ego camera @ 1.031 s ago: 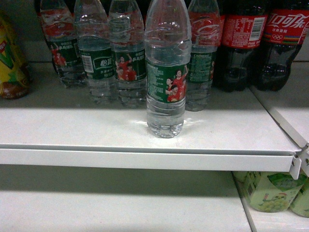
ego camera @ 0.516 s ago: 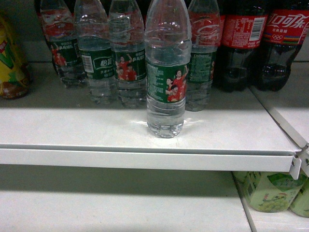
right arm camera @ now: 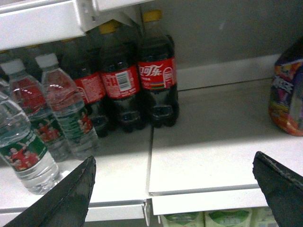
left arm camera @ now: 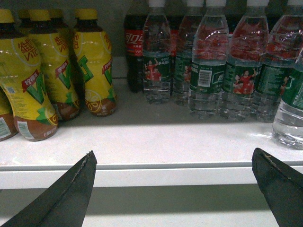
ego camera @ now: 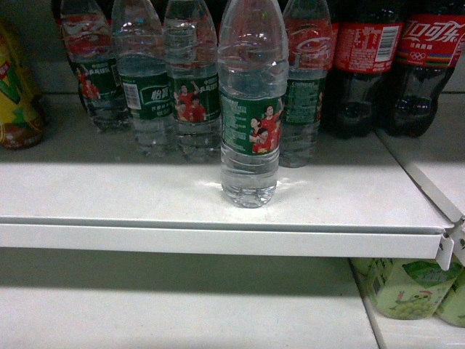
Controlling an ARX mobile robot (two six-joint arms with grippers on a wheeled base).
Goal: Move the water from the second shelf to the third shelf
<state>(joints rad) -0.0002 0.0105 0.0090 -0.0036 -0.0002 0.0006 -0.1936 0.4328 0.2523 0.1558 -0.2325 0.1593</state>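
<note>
We see the water bottle [ego camera: 249, 109] standing upright alone near the front edge of the shelf [ego camera: 109, 196], forward of the rest of its row. Full, it should feel fairly heavy; its thin ribbed wall will give under squeeze and the smooth plastic may slip, so we would grip across the labelled waist. Behind it the head view shows 4 more water bottles [ego camera: 142, 80] and 2 cola bottles [ego camera: 429, 65]; the left wrist view shows at least 4 yellow drink bottles [left arm camera: 94, 61] toward the shelf's left end. The left gripper [left arm camera: 173, 172] and right gripper [right arm camera: 173, 172] both stand wide, holding nothing, below the shelf's front edge.
</note>
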